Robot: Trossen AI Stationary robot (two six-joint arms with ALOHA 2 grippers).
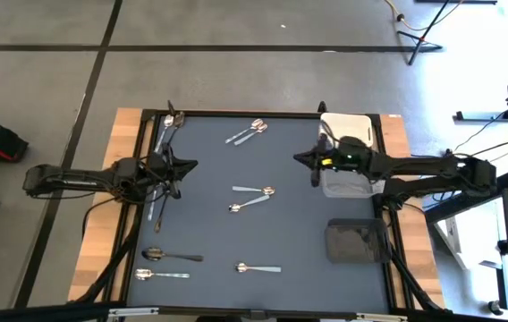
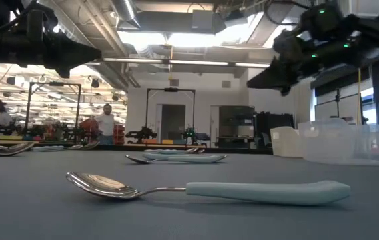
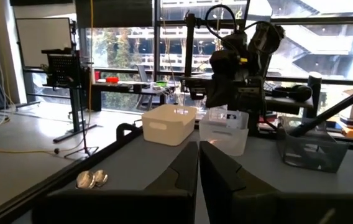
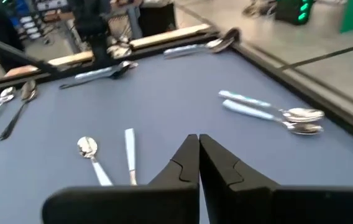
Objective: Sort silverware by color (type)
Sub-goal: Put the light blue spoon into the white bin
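- Both pairs of jaws were closed and held nothing: the left gripper [image 1: 185,165] hovered near the table's left edge, the right gripper [image 1: 300,157] beside the white bin [image 1: 347,128] at the right edge.
- Spoons [image 1: 252,199] lay scattered over the grey table [image 1: 290,233]: a pair at the centre, a pair near the far edge, several along the left edge and the near edge.
- A dark bin [image 1: 356,240] sat near the right edge.

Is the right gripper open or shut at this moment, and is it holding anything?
Shut and empty: the right gripper shows fingers pressed together, nothing between them.
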